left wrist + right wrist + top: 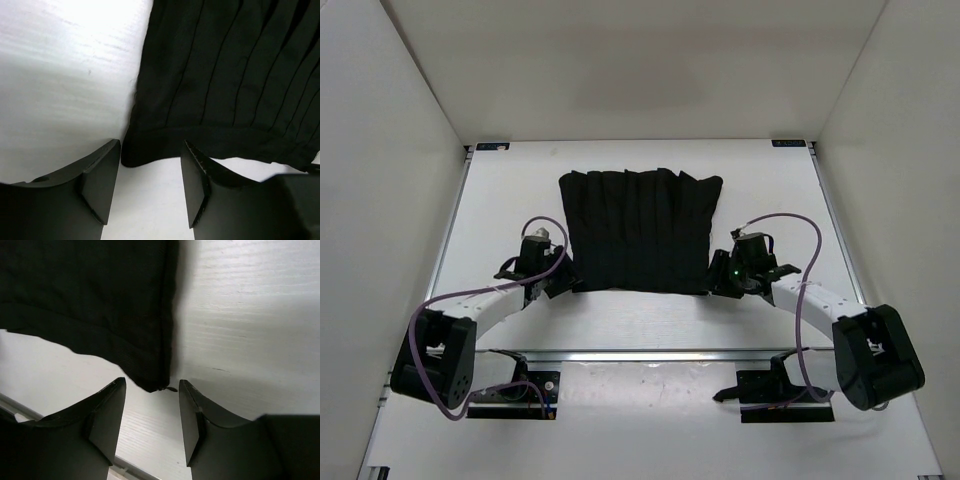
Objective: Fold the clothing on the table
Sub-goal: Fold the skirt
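Two claws, both released. The left gripper (150,167) gapes with the near-left corner of the clothing (225,75) between its fingertips. The right gripper (151,387) stands parted too, the garment's near-right corner just off its tips. There's one black pleated garment, spread flat between the two arms. Two purple cables (786,217) loop over the wrists. Underneath is the white table (510,190), with a metal rail (640,354) by the bases and white walls (390,120) around.
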